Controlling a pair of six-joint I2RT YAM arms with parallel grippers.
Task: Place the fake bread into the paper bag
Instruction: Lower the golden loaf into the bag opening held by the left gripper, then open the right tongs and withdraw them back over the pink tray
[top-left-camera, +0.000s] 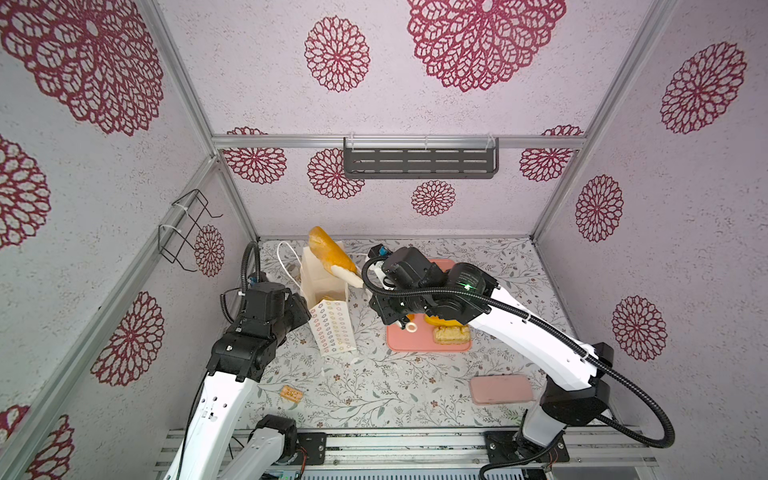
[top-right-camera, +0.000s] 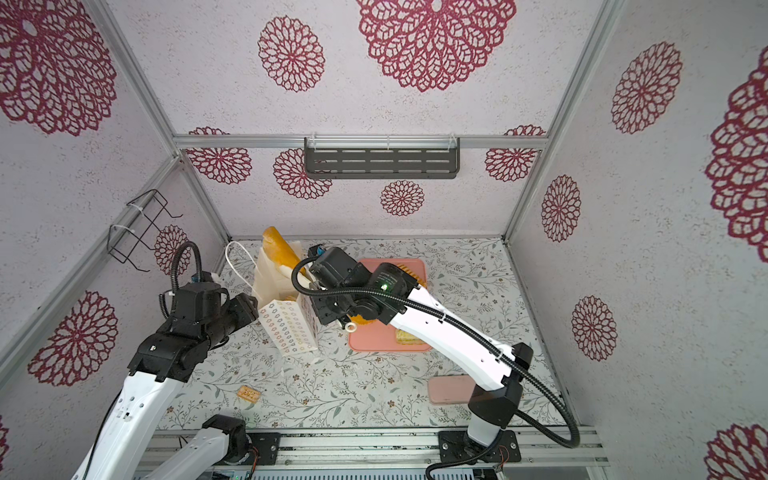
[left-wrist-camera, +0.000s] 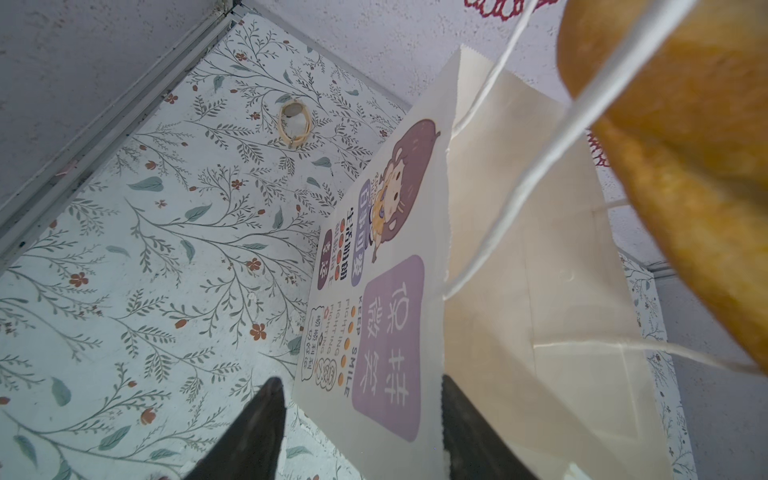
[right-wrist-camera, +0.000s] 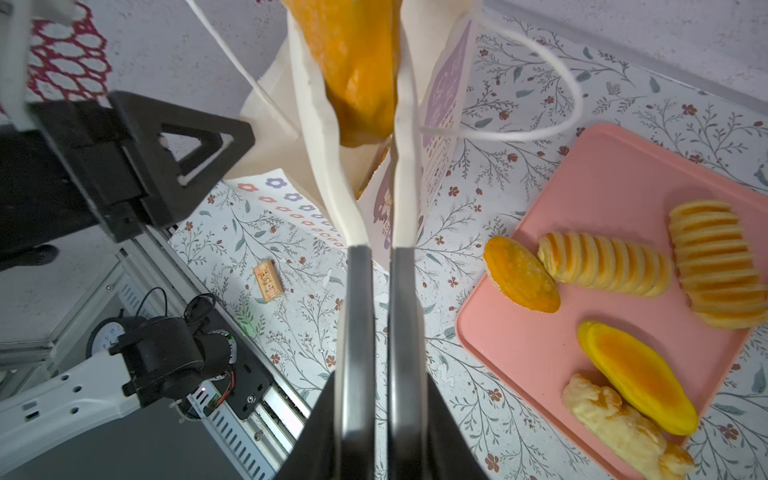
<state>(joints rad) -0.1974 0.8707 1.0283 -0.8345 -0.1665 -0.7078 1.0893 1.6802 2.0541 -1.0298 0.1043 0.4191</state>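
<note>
Loaf (top-left-camera: 328, 249) above paper bag (top-left-camera: 332, 328), tongs in right pincer (right-wrist-camera: 363, 124) pinching its low end; left pincer (left-wrist-camera: 360, 380) spread astride bag rim. Five more breads (right-wrist-camera: 602, 266) on pink tray (right-wrist-camera: 540, 353).

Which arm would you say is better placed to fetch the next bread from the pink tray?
Right, probably: the right gripper is at the paper bag's mouth, next to the pink tray under that arm. The left gripper straddles the bag's far wall.

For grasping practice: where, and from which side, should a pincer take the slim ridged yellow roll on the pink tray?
Probably its middle, from above, closing across the width: the slim ridged yellow roll lies flat on the pink tray, long sides clear.
</note>
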